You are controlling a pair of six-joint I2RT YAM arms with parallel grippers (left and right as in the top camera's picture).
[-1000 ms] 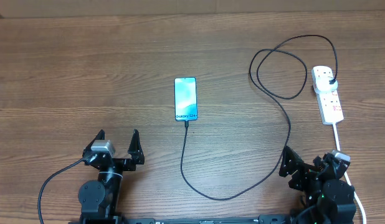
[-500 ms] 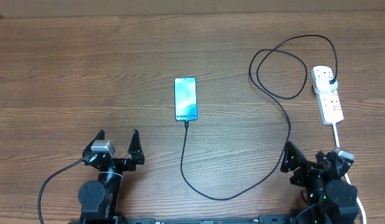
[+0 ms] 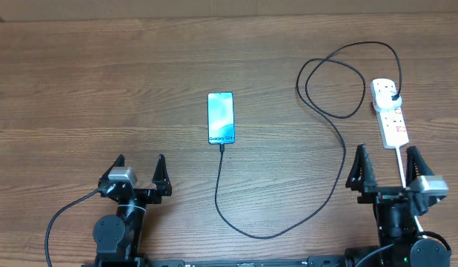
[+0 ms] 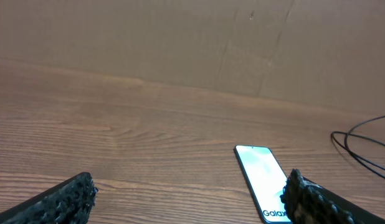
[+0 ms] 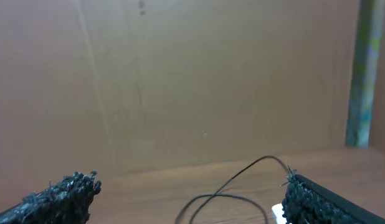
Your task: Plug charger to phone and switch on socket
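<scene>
**Both hands wide and empty over a wood-grain tabletop**

Overhead, the brown wood-grain tabletop (image 3: 81, 74) filled the frame. The phone (image 3: 221, 118) lay flat near the middle, screen lit blue. The charger (image 3: 218, 185) ran from the phone's near short edge, swept in a long curve to the right, and looped before its white plug sat in the socket (image 3: 390, 113), which lay along the right side. The left hand (image 3: 140, 163) hovered at the near left, jaws wide, holding nothing and well apart from the phone. The right hand (image 3: 386, 157) hovered at the near right, also wide and empty, straddling the socket's white cord (image 3: 402, 159).

The left wrist view added what the overhead lacked: a plain brown wall (image 4: 180, 43) rising behind the tabletop. The phone lay ahead and right, partly behind one finger.

The right wrist view showed mostly that wall, a grey upright post (image 5: 365, 68) at the right, a stretch of black cable, and a white scrap low between the fingers, possibly the socket.
</scene>
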